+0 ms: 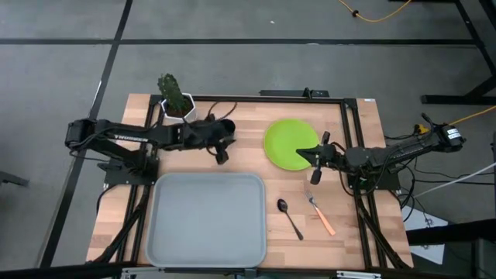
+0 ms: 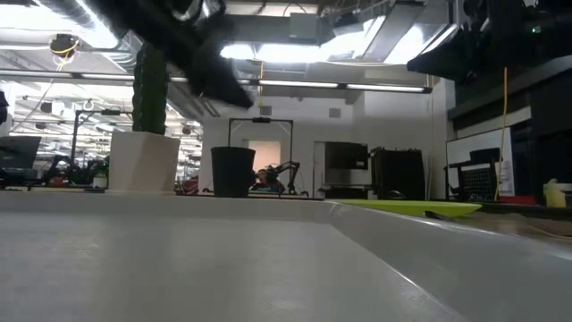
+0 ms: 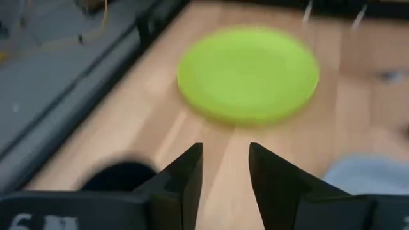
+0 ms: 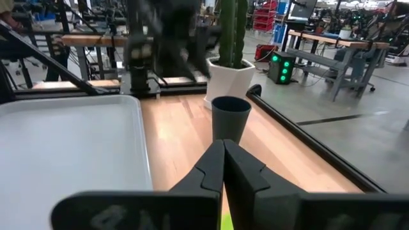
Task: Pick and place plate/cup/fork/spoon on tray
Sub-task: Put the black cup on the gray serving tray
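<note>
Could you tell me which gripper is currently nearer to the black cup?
The left. The left gripper hovers right beside the cup, near the cactus pot. The right gripper hovers across the table above the plate's edge.

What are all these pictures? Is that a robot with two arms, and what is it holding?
Yes, it is a robot with two dark arms at a wooden table. Each arm ends in a gripper, a two-finger pincher.

One picture looks straight down from above, one looks level across the table, and the last two come from little cameras on the robot's wrists.

On the table lie a green plate, a big grey tray with nothing on it, a dark spoon, an orange-handled fork, a black cup and a cactus pot.

The left gripper is open and holds nothing. The right gripper is shut well above the plate's edge; it does not touch the plate.
</note>
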You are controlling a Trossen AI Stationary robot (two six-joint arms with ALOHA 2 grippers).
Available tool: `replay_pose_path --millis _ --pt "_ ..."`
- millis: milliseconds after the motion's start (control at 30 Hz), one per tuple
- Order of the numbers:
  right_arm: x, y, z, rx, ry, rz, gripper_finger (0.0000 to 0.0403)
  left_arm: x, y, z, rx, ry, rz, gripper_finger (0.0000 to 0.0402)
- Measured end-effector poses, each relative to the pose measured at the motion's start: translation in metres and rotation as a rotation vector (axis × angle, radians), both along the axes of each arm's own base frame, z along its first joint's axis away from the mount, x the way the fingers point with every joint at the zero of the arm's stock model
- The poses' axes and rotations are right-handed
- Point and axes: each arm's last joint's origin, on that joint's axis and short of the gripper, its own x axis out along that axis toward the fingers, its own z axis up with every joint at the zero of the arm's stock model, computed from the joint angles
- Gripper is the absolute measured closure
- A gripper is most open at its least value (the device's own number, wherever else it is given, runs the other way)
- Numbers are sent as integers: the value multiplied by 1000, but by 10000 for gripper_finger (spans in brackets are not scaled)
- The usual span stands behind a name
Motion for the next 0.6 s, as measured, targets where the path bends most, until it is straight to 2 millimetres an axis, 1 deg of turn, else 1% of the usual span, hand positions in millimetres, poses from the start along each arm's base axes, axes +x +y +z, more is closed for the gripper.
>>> replay_pose_path --millis 133,233,367,467,600 --pt "0 0 -1 -3 14 0 392 5 12 32 -13 -44 4 282" --pt "0 0 -1 -5 16 0 392 6 26 41 -82 1 -48 281" --pt "0 0 -1 -6 16 0 392 17 45 36 -180 102 -68 280" --pt "0 0 -2 -3 20 0 392 29 57 25 -207 187 -42 280" --pt "-1 0 -5 -10 50 0 392 44 70 9 -105 227 -59 280"
